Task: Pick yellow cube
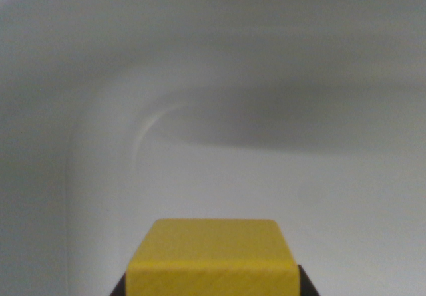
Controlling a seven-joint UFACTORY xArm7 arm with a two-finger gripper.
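Yellow cube sits squarely between the dark fingers at the bottom of the wrist view.

The yellow wooden cube with rounded edges [212,256] fills the bottom centre of the wrist view, its top face and near face both showing, its edges running square to the frame with no tilt to either side. The black gripper [212,288] shows only as two dark finger tips, one against each lower side of the cube, so the cube lies directly between them rather than ahead or off to one side. The fingers appear clenched on it, though so little of them shows that contact is a judgement. Beyond lies a smooth pale grey surface [279,189] with a curved ridge and soft shadow; whether the cube rests on it or is raised cannot be told.
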